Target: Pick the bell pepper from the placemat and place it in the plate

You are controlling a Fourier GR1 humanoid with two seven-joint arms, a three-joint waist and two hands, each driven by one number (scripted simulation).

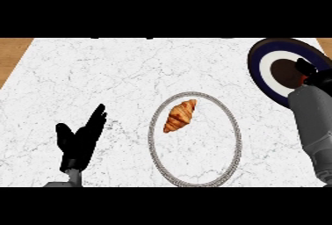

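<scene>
Red peeks from your right hand (310,74) curled round the bell pepper (303,80) over the plate (259,66), so lower first, then uncurl; left hand (81,138) rests open.

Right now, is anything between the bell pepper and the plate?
Nothing visible. The right hand is over the plate, with a red sliver, likely the bell pepper, showing beside it. The croissant lies on the placemat, well aside.
</scene>
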